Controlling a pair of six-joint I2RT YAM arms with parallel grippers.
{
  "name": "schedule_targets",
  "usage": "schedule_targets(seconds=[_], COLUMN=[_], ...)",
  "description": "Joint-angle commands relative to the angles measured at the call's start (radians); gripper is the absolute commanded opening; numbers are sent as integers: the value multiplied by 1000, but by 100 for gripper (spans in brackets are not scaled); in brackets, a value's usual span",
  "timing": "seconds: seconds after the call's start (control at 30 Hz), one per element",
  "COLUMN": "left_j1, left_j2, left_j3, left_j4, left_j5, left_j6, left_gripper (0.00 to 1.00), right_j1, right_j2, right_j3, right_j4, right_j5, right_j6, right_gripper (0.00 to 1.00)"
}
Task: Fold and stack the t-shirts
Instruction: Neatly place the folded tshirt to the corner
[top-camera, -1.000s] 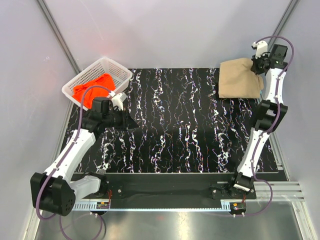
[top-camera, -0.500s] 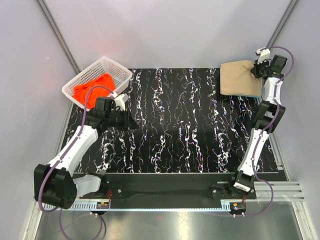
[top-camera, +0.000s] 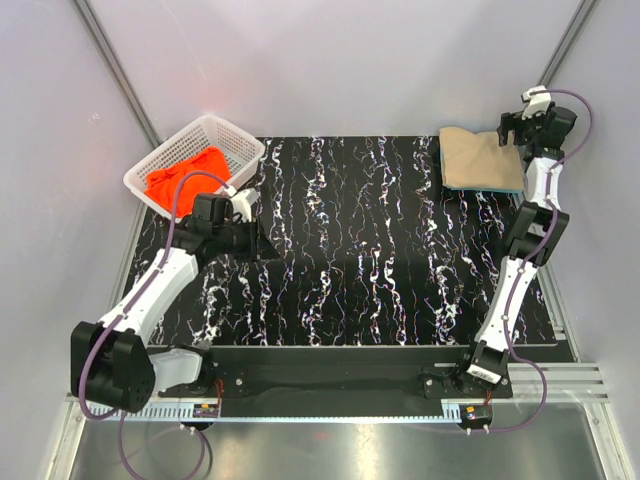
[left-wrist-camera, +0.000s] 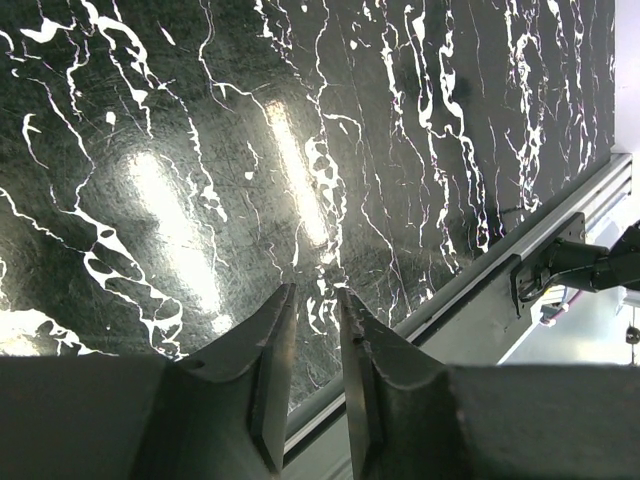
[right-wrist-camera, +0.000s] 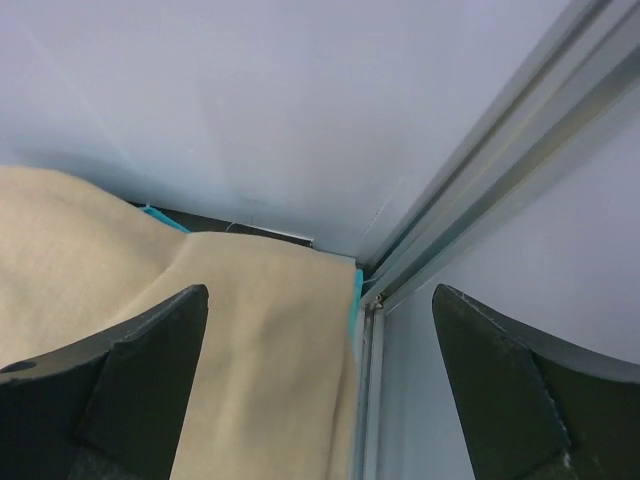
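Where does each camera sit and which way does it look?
Top: above, behind the robot, looking down at the table; left arm and right arm show.
Left wrist: on the left arm, facing the table; left tool shows, jaws slightly apart.
Right wrist: on the right arm, facing the right corner; right tool shows, jaws wide.
Shared: top and right wrist see tan t-shirt on teal t-shirt.

Tan t-shirt (top-camera: 478, 160): soft matt cloth; tabletop (left-wrist-camera: 180, 120): glossy blk marbled; basket (top-camera: 236, 132): wht plastic lattice.
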Motion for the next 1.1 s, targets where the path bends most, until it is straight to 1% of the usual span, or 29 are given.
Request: schedule_targets(seconds=[0.0, 0.03, 0.13, 0.23, 0.27, 0.3, 0.33, 0.37, 0.4, 0.43, 0.47, 0.5, 0.53, 0.57, 0.63, 0.67, 0.7, 0.73, 0.77, 0.8, 0.83, 0.9, 0.93, 0.97, 1.0, 1.03, 1.07], left_j1=[5, 5, 5, 5, 5, 5, 5, 5, 5, 5, 5, 5, 6, 6, 6, 6, 6, 6, 6, 6, 6, 6, 6, 6, 6, 6, 6], left_j2=[-53, -60, -75, -84, -86, -95, -100, -106, -116, -123, -127, -141, -149, -159, -199, -216, -253, -273, -291, -320, -328, -345, -348, -356, -376, -386, -399], left_j3=[16, 14, 17, 25, 26, 25, 23, 22, 22, 23, 26, 29, 31, 40, 54, 65, 69, 74, 77, 85, 92, 140, 158, 189, 196, 198, 197], left_j4=[16, 18, 22, 24, 24, 25, 29, 30, 36, 39, 44, 61, 68, 78, 104, 116, 128, 154, 167, 167, 158, 98, 75, 49, 21, 12, 3], left_j5=[-15, -15, -1, 2, -1, -3, -4, -4, -7, -3, -4, -4, -3, 5, -4, -24, -29, -40, -56, -61, -72, -75, -83, -93, -101, -112, -118], left_j6=[10, 10, 11, 10, 10, 10, 10, 7, 7, 5, 2, -1, -7, -16, -29, -47, -55, -67, -72, -75, -70, -63, -46, -41, -33, -33, -33], left_gripper=[29, 29, 29, 29, 29, 29, 29, 29, 29, 29, 29, 29, 29, 30, 32, 33, 33, 35, 37, 39, 49, 60, 72, 89, 99, 99, 99], right_j1=[5, 9, 35, 73, 83, 93, 109, 116, 121, 141, 155, 173, 198, 246, 308, 336, 389, 399, 428, 434, 439, 452, 471, 474, 475, 475, 474], right_j2=[-151, -169, -231, -313, -368, -399, -430, -491, -526, -563, -644, -686, -729, -811, -904, -1001, -1049, -1094, -1175, -1211, -1243, -1332, -1367, -1448, -1491, -1540, -1638], right_j3=[-56, -78, -156, -244, -273, -350, -389, -425, -507, -553, -602, -680, -707, -730, -814, -852, -921, -948, -972, -1021, -1040, -1096, -1118, -1141, -1196, -1224, -1248], right_j4=[74, 79, 79, 55, 38, 41, 44, 38, 33, 39, 39, 27, -2, -95, -181, -238, -266, -347, -391, -431, -508, -574, -628, -643, -660, -671, -680], right_j5=[91, 147, 252, 328, 326, 329, 344, 339, 320, 268, 245, 226, 220, 227, 256, 258, 255, 254, 237, 141, 88, 33, 24, 25, 23, 29, 43], right_j6=[84, 113, 184, 255, 270, 290, 355, 394, 425, 509, 535, 570, 572, 572, 594, 609, 627, 691, 738, 819, 851, 888, 901, 910, 924, 928, 931], right_gripper=[100, 100, 100, 98, 98, 97, 95, 93, 90, 85, 85, 97, 100, 100, 100, 100, 100, 100, 100, 100, 100, 100, 100, 100, 100, 100, 100])
